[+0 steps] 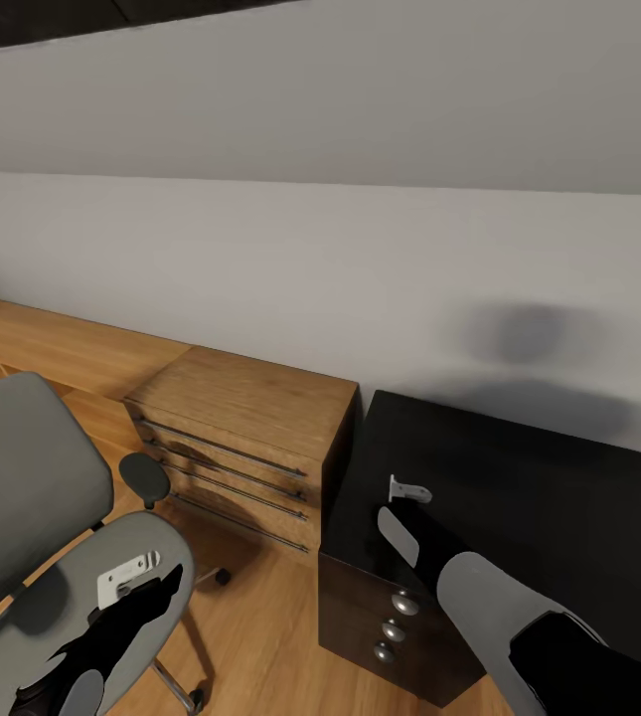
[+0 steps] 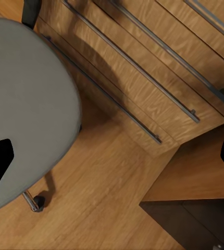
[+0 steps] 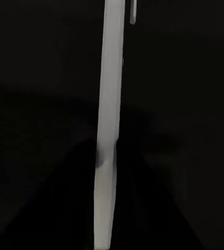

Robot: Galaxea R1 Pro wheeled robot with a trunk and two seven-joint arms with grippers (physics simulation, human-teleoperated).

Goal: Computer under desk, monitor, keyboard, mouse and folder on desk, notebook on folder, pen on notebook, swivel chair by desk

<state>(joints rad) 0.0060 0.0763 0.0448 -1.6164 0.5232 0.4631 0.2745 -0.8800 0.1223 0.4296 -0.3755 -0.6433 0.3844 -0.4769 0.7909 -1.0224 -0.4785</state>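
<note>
Jaws unclear in the head view: left gripper hangs over the chair; right arm over the cabinet. Left wrist: chair seat, chest. Right wrist: a pale strip, perhaps the pen, possibly gripped. Turning could swing an arm into the chest.

The left arm is seen in the head view as a matte black, angular link bearing a white slotted bracket plate and a pale grey rounded cover. The right arm is formed of a smooth pale grey rounded shell followed by a black segment, with a small white bracket at its tip.
</note>
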